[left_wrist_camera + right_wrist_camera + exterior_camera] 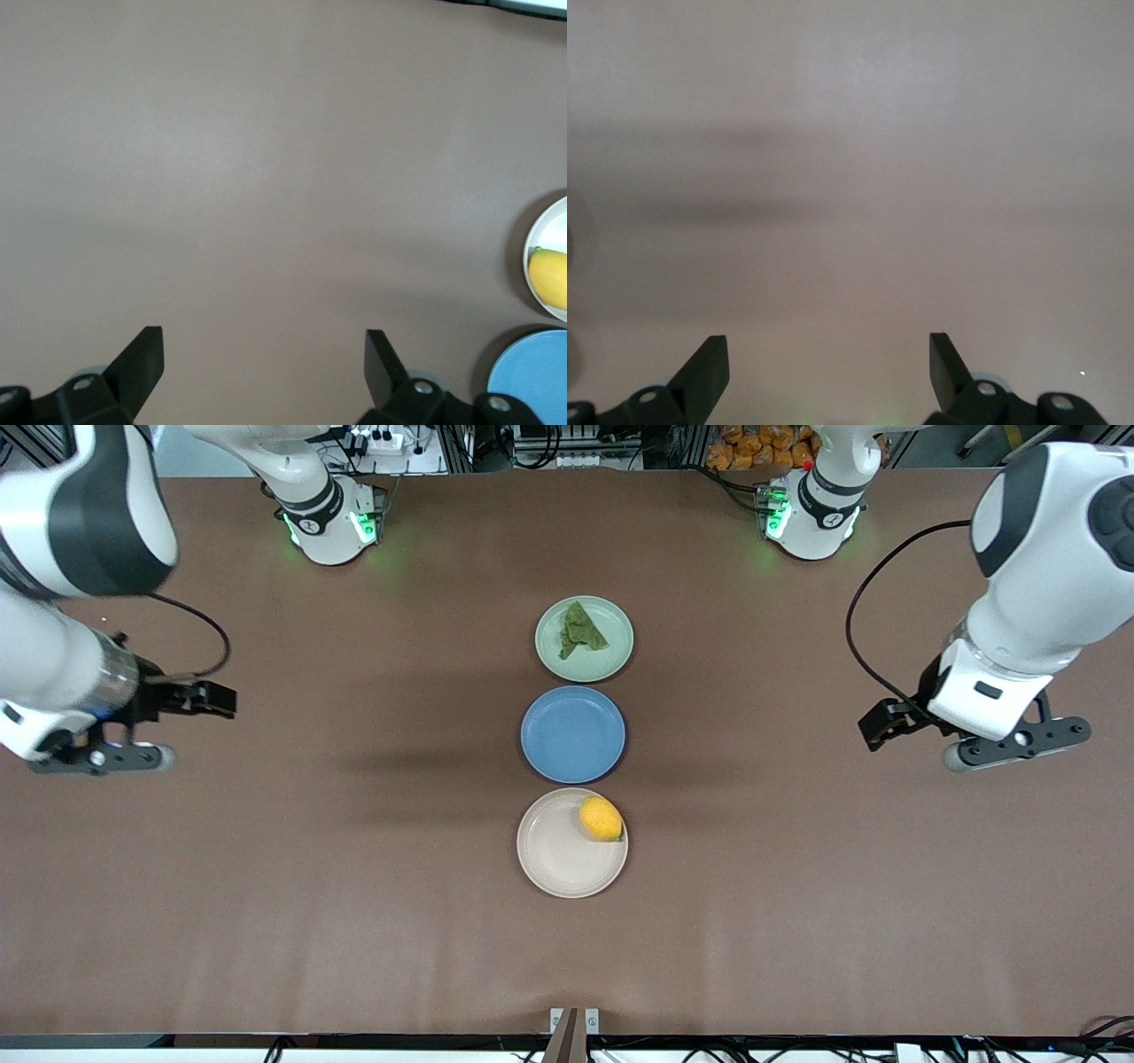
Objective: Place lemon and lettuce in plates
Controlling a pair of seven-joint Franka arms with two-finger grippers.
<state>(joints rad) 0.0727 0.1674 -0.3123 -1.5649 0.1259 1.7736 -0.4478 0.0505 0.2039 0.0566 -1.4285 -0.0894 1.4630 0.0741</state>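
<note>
The lettuce [582, 631], a wrinkly dark green leaf, lies in the pale mint green plate [615, 618]. The yellow lemon [601, 818] rests in the beige plate [558, 859], close to the rim on the side toward the left arm's end. My left gripper [1019, 744] hangs open and empty over bare table at the left arm's end. Its wrist view shows the open gripper [264, 350], the lemon [551, 276] and the beige plate's rim [534, 237]. My right gripper [97, 759] hangs open and empty over bare table at the right arm's end, with only tabletop between its fingers [829, 354].
A blue plate [573, 733] with nothing in it sits between the two other plates in a row down the table's middle; its edge shows in the left wrist view [532, 381]. Brown tabletop [354, 886] stretches around the plates.
</note>
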